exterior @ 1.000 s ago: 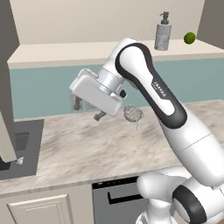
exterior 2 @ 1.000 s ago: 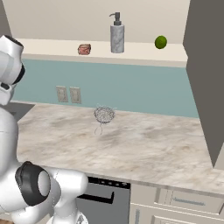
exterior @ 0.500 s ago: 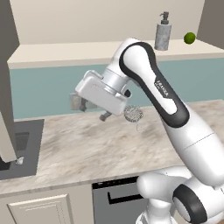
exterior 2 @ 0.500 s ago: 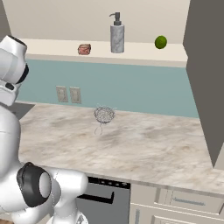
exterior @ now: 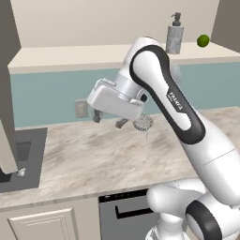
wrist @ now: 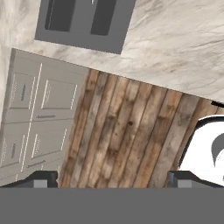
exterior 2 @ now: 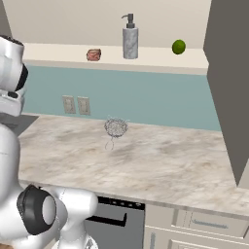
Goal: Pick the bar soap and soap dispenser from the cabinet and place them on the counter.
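Reaching for the shelf is the step in hand, judging by how things lie: the two-finger gripper (exterior: pixel 108 120) hangs high above the floor in front of the wide beige-and-tan marbled stone counter (exterior: pixel 93 154), its dark fingers spread wide and holding nothing, pointing down towards the wooden floor (wrist: pixel 127 135) and the grey sink (wrist: pixel 83 22).

Both targets sit up on the cream shelf of the beige upper wall cabinet (exterior 2: pixel 146 57). The small reddish-brown bar soap (exterior 2: pixel 94 54) lies left of the tall grey speckled soap dispenser (exterior 2: pixel 130 42), apart from it, and a round green lime (exterior 2: pixel 178 46) rests further right.

To do this well, the hand probably needs to lift and roll level so the fingers face the shelf front, then come in straight at the chosen item. The dispenser looks tall and tippable, so a grip low on its body seems safer.

For room, the open cabinet door (exterior 2: pixel 228 87) bounds the right side, the shelf lip juts forward, and a wire-mesh strainer lies at the back of the counter, well away from the wrist. Bare counter in front offers plenty of setting-down space.
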